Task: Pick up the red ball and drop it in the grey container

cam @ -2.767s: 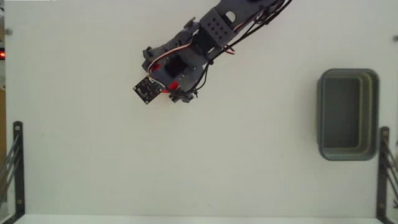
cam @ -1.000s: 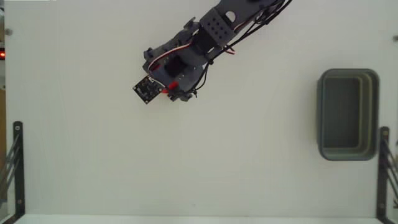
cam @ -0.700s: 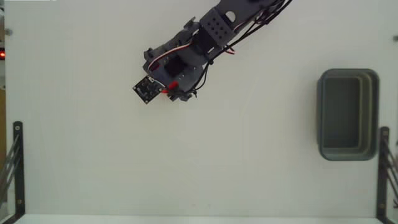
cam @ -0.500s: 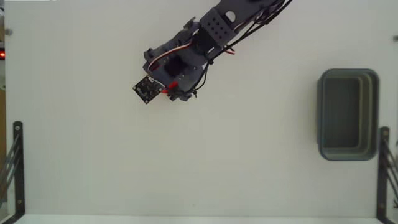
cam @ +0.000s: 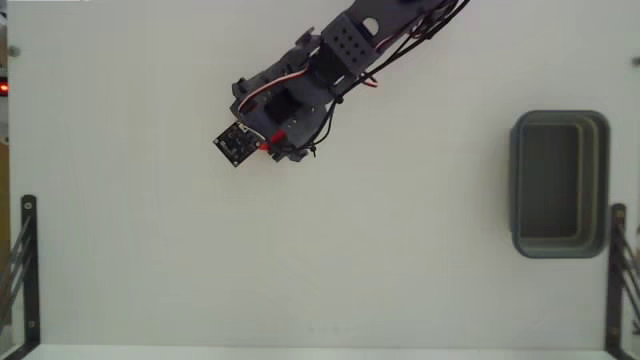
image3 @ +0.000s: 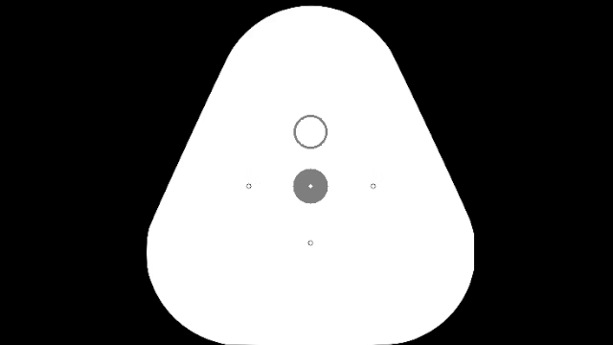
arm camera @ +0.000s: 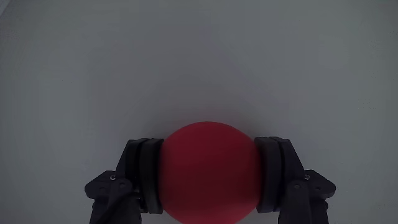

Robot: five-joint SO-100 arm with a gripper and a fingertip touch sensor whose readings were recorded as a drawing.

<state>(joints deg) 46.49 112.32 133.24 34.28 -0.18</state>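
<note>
- Wrist view, nearest: hand [arm camera: 208, 177] clenched on the ball [arm camera: 208, 171]; one dark pad pressed to each side, left and right.
- Ball red, smooth, matte; fills the gap between the pads, lower edge cut off by the frame.
- Beyond the ball: plain white worktop [arm camera: 199, 56], no marks.
- Fixed view, from above: arm [cam: 345, 45] enters from the top edge, reaches down and left across the worktop [cam: 400, 250].
- Hand [cam: 268, 145] at the arm's lower-left end, upper-left part of the worktop; only a sliver of red ball [cam: 266, 146] showing under the dark frame and wiring.
- Cannot tell from either view whether the ball touches the worktop or is raised off it.
- Small dark square board [cam: 235, 146] just beside the hand, on its left.
- Tub [cam: 559, 184] far right, well apart from the hand; grey-green, rounded corners, long side running top to bottom, nothing visible inside.
- Black metal brackets at lower left [cam: 22, 270] and lower right [cam: 620, 275] edges.
</note>
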